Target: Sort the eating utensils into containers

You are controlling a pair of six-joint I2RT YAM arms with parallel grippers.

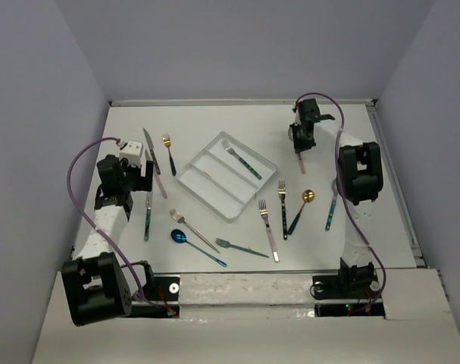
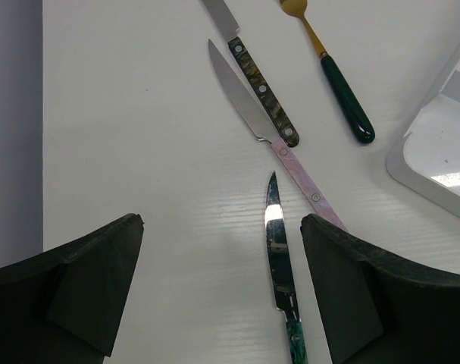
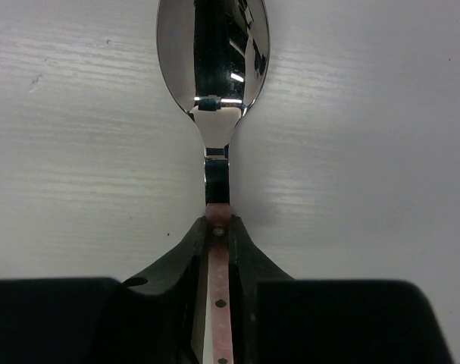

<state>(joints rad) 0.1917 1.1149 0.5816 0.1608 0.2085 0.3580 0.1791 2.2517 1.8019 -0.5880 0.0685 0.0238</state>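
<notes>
Fig.: right gripper clamped on pink-handled silver spoon near table's far-right corner | left gripper jaws wide above teal-handled steel knife | advice: lift level; grip sits by neck

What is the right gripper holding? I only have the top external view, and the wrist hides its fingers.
Observer: In the right wrist view, the right gripper is shut on the pink handle of a silver spoon, just below the neck.
Operator: And the left one?
Observer: The left gripper is open and holds nothing. A green-handled knife lies between its jaws, touching neither.
Operator: Which way does that knife point?
Observer: Its tip points away from the gripper and stops just short of the pink-handled knife.
</notes>
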